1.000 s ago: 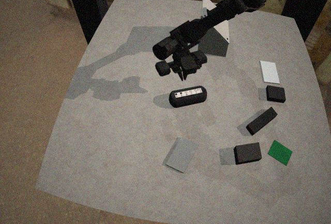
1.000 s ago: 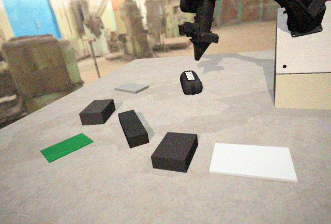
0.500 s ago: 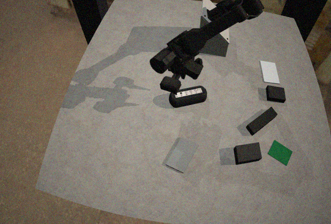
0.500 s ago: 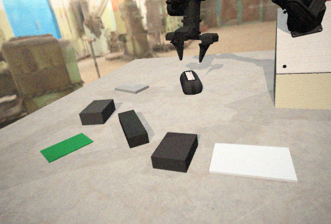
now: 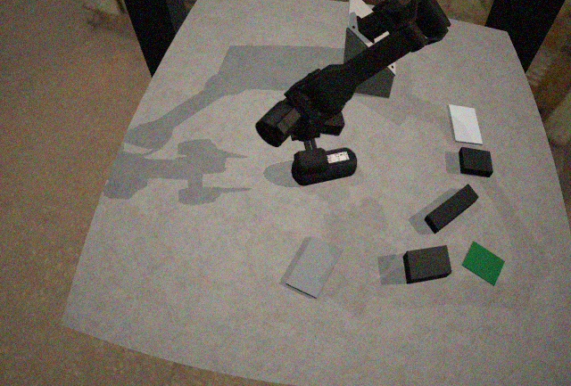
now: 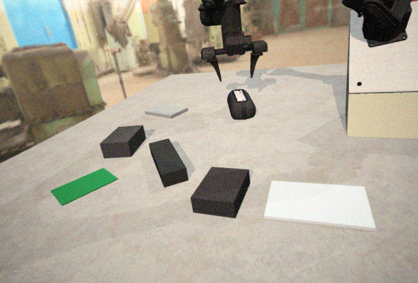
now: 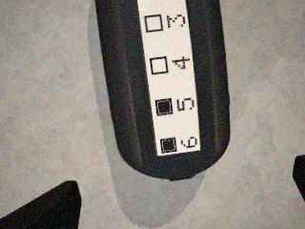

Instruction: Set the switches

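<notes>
The dark controller unit [image 5: 342, 172] [image 6: 242, 112] [image 7: 131, 95] lies on the bench upside down, its rounded body showing the white label [image 5: 337, 157] [image 6: 240, 95] [image 7: 172, 86] on top. In the wrist view, squares 3 and 4 are empty and squares 5 and 6 are filled; squares 1 and 2 are outside that view. The rocker switches are hidden underneath. My gripper [image 6: 236, 78] [image 7: 186, 172] is open and empty, its fingertips wide apart above the bench, clear of the unit. In the top view it covers part of the unit and label.
Three dark blocks [image 5: 475, 161] [image 5: 451, 208] [image 5: 427, 264], a green plate [image 5: 483, 263] [image 6: 84, 186] and a white plate [image 5: 465, 124] [image 6: 319, 204] lie to the right in the top view. A grey plate [image 5: 314, 266] [image 6: 166, 111] lies nearer its front. A slanted panel [image 5: 376, 85] [image 6: 381, 114] stands behind.
</notes>
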Tool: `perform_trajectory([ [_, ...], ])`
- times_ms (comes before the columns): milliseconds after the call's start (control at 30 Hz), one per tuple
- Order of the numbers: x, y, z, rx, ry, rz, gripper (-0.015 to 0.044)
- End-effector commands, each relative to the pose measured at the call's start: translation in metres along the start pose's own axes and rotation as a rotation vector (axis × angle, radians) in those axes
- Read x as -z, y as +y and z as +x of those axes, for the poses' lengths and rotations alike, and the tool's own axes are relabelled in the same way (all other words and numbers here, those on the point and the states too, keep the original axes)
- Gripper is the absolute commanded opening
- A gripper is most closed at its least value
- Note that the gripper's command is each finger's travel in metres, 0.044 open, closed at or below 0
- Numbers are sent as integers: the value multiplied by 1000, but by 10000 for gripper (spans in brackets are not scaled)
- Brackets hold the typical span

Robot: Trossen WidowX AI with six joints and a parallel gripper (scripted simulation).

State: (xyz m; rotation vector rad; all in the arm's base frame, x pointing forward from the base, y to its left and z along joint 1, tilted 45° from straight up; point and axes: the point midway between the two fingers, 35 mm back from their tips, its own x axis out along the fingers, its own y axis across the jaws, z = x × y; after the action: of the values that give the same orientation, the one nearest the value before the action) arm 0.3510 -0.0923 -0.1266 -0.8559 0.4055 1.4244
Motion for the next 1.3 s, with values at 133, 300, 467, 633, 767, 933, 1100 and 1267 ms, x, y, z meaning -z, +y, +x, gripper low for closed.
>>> perform_trajectory([
  [133,3,1,6,-9,2,-26,440],
  [300,3,0,14,-8,3,-28,440],
  [467,3,0,22,-8,4,-30,440],
  [633,4,0,30,-8,4,-32,440],
  [767,4,0,36,-8,5,-34,440],
  [933,3,0,44,-8,5,-36,440],
  [1100,3,1,52,-7,5,-38,440],
  [1267,3,1,60,-6,4,-40,440],
])
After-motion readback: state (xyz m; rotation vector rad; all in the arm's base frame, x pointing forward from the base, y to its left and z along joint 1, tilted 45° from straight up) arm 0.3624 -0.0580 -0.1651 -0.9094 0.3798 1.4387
